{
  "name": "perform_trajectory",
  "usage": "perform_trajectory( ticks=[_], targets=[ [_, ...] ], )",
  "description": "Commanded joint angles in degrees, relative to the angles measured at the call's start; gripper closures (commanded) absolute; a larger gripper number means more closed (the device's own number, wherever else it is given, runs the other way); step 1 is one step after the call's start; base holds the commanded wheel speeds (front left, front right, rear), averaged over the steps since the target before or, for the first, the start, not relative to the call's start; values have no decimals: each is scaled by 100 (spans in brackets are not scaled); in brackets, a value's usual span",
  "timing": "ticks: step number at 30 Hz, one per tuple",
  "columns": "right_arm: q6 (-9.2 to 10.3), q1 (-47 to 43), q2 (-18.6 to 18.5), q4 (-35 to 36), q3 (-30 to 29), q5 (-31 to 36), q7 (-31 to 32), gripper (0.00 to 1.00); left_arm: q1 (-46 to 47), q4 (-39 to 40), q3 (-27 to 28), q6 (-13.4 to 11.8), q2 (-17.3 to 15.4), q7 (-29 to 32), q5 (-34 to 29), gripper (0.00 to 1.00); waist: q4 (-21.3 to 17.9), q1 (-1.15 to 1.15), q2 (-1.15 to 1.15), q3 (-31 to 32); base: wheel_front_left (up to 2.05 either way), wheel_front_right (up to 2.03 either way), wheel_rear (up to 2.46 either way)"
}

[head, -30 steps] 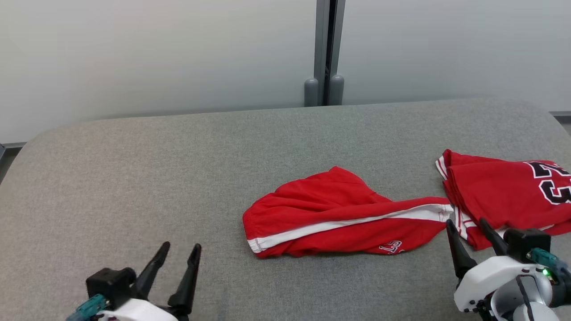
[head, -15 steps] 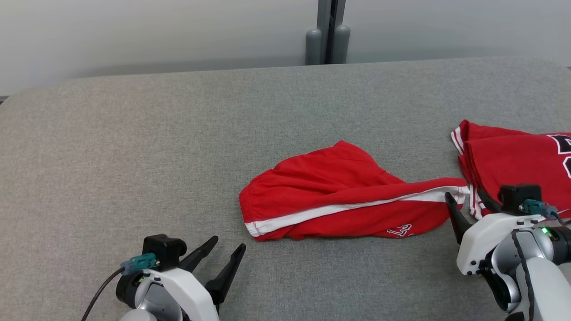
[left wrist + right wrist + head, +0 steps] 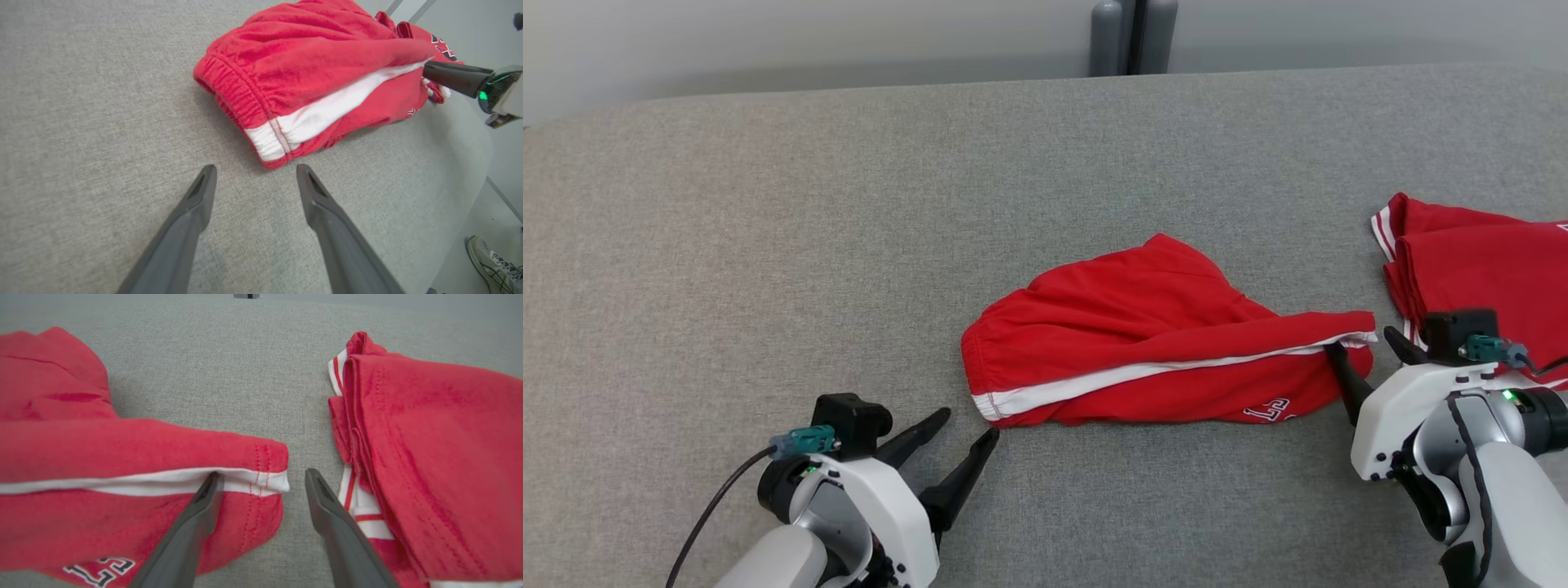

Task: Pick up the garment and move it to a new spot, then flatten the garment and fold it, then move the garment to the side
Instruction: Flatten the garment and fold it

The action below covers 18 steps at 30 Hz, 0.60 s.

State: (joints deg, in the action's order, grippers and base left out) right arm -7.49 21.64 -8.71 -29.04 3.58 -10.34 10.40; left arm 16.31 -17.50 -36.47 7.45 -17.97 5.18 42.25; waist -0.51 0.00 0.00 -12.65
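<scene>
Red shorts (image 3: 1143,327), long axis left-right, waistband (image 3: 978,369) leftward; left gripper (image 3: 968,423), right gripper (image 3: 1360,341) wide.

Left pincer (image 3: 968,423) nearer the shorts (image 3: 1143,343) — right pincer (image 3: 1361,340) now against their hem.

1. folded red jersey (image 3: 1482,261): cut off by the right edge in head view and in right wrist view.
2. red shorts (image 3: 1143,343): left part cropped in right wrist view; number print (image 3: 98,573) clipped by the bottom edge.
3. right gripper (image 3: 1361,340): one fingertip tucked under the shorts' hem fold, depth unclear; the other finger is partly behind the wrist camera block (image 3: 1458,333).
4. shoe (image 3: 490,261): cropped at the corner in left wrist view.
5. grey posts (image 3: 1134,33): tops cut off.
</scene>
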Motion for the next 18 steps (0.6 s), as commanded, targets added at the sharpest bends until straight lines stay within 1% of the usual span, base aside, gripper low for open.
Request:
perform_trajectory(
  ticks=[1,4,9,10,11,12,13,18],
  targets=[
    [-1,57,-8,-30,17,-31,-30,0,186,-19,-72,4,-57,-35,86,0,-19,0,0,-50,0,0,0],
    [-1,115,5,-62,77,-33,-56,0,345,-35,-262,5,-50,-48,282,0,-50,0,0,-108,0,0,0],
    [-1,155,35,-118,159,-37,-114,0,554,-108,-477,5,-70,-113,417,0,-101,0,0,-139,0,0,0],
    [-1,164,46,-116,171,-42,-145,8,589,-122,-500,5,-74,-136,437,0,-113,0,0,-140,0,0,0],
    [-1,170,51,-121,191,-47,-163,44,619,-143,-521,5,-87,-180,447,11,-125,0,0,-137,0,0,0],
    [-1,177,50,-132,206,-53,-193,63,645,-169,-544,5,-109,-209,435,45,-136,0,0,-131,0,0,0],
    [-1,182,47,-146,250,-76,-243,100,652,-181,-583,5,-113,-216,429,100,-150,0,0,-108,0,0,0],
    [-1,89,69,-189,187,-203,-390,100,531,-90,-619,-24,-174,-224,478,100,-150,0,0,67,0,0,0]
  ],
)
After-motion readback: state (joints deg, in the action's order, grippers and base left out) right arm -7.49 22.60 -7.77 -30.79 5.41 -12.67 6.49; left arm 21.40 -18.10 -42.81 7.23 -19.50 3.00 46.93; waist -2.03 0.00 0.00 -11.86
